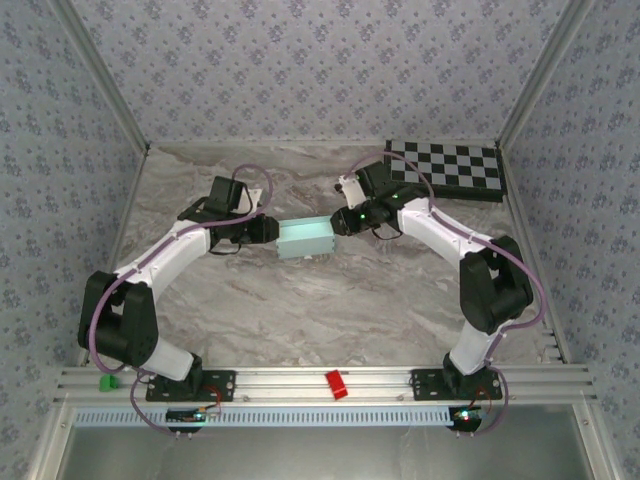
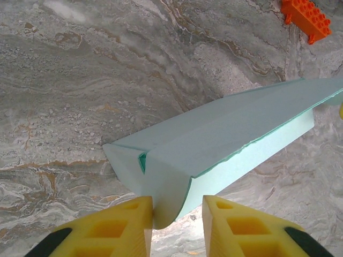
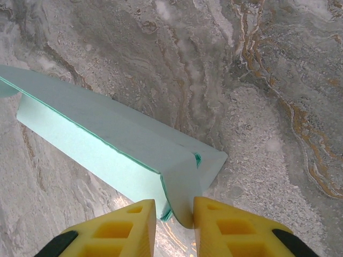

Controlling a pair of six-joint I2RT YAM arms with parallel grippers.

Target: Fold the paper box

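Observation:
The paper box (image 1: 305,238) is pale turquoise card folded into a long narrow box. It lies mid-table between the two grippers. My left gripper (image 1: 272,232) is at its left end and my right gripper (image 1: 341,221) at its right end. In the left wrist view the box (image 2: 225,139) runs up to the right. Its rounded end flap hangs between my left gripper (image 2: 178,201) fingers, touching the left one with a gap to the right one. In the right wrist view the box (image 3: 107,128) runs up to the left. Its end flap sits between my right gripper (image 3: 174,202) fingers, against the right one.
A black-and-white checkerboard (image 1: 447,168) lies at the back right of the marble table. An orange toy brick (image 2: 308,19) rests on the table beyond the box. On the front rail sit a red piece (image 1: 336,384) and a green piece (image 1: 104,382). Patterned walls close in three sides.

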